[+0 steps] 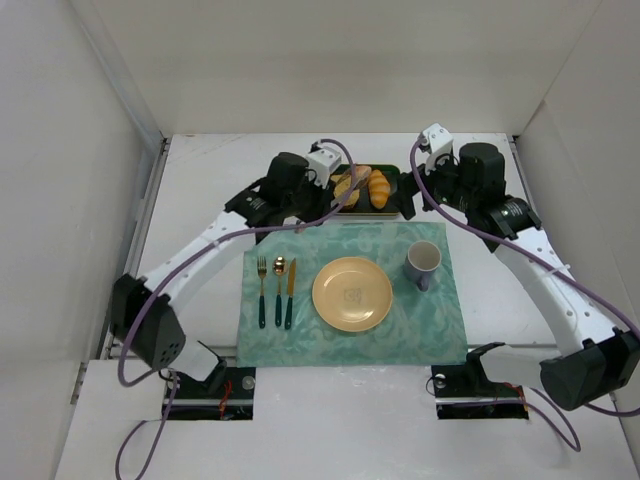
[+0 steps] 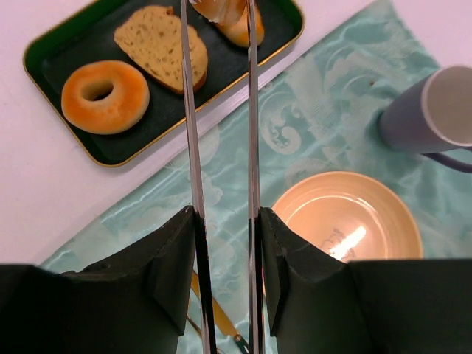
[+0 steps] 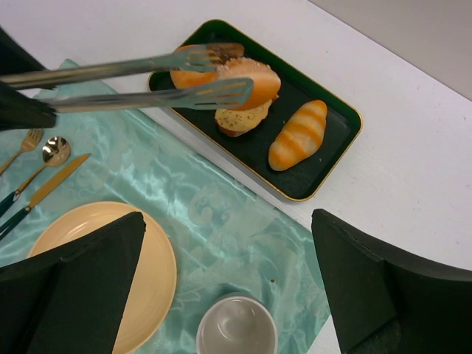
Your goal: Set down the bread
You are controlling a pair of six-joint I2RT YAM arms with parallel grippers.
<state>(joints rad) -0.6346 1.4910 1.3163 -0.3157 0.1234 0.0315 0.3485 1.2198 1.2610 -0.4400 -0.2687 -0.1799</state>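
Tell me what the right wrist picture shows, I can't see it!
The long tongs in the left gripper pinch a small orange bun over a dark green tray that also holds a bread slice and a striped croissant. Nearer, on a pale green cloth, sit a yellow plate and a cup.

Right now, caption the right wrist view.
Long metal tongs clamp the small oval golden-orange bun over the dark green tray.
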